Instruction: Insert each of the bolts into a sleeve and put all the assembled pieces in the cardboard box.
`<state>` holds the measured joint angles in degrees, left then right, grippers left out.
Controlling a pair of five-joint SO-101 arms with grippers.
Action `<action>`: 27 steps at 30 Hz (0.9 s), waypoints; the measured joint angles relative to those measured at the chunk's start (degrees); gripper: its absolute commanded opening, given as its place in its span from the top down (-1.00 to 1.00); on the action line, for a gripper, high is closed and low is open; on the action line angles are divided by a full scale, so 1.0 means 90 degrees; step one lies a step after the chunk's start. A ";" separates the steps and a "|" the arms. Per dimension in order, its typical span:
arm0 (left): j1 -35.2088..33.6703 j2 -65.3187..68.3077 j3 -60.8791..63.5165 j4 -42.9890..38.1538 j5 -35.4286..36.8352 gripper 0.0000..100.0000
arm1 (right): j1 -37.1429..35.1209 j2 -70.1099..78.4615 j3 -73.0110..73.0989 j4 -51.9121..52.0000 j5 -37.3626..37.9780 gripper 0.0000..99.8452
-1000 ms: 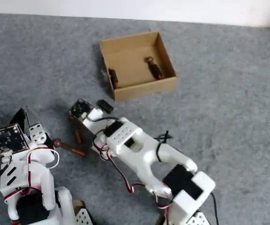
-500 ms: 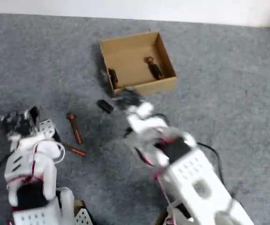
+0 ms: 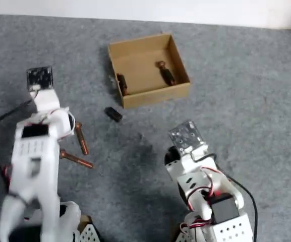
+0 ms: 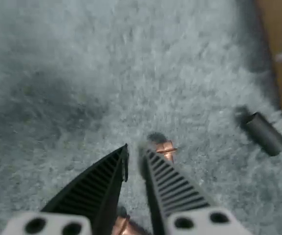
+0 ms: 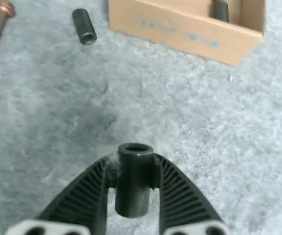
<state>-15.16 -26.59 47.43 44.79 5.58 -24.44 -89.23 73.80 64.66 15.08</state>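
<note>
My right hand is clamped on a black sleeve. The sleeve lies along my fingers with its open end at the fingertips, above the counter. The counter is covered edge to edge in a grey, fuzzy, carpet-like mat. A darker shadow patch sits on it just ahead of this hand.

Farther ahead of my right hand, well apart, stands the box, with its cardboard wall facing me. Two assembled pieces lie inside it. One is near the middle and the other is against the left wall. A loose sleeve lies on its side ahead and to the left of this hand, just short of the box and not touching it.

My left hand holds nothing, and its fingers have only a narrow gap between them. They point down at the mat. The head of a copper bolt lies just past one fingertip, beside it rather than between the fingers. A second bolt lies on the mat under this hand, back toward my arm. The two bolts are near each other but apart. The loose sleeve is ahead and to the right of my left hand, with the corner of the box beyond it.

Past the far edge of the counter runs a pale, plain wall.
</note>
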 measured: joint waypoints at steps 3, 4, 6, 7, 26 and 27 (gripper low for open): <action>0.0088 0.0781 -0.0635 0.0654 0.0000 0.75 | 0.0059 -0.0342 0.0459 -0.0195 0.0000 0.99; 0.0147 0.0918 -0.0762 0.0908 0.0000 0.76 | 0.0068 -0.0420 0.0596 -0.0274 0.0000 0.99; 0.0283 0.1114 -0.0879 0.1289 0.0000 0.75 | 0.0068 -0.0518 0.0821 -0.0420 0.0000 0.99; 0.0381 0.1143 -0.0879 0.1397 0.0000 0.75 | 0.0068 -0.0547 0.0879 -0.0479 0.0000 0.99; 0.1289 0.1162 0.0811 -0.1123 0.0918 0.76 | 0.0068 -0.0625 0.1104 -0.0596 0.0000 0.99; 0.1250 0.1162 0.0811 -0.1123 0.0928 0.76 | 0.0068 -0.0606 0.1192 -0.0645 0.0000 0.99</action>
<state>-3.91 -16.13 54.73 34.68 13.93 -23.82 -94.68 84.53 58.86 15.08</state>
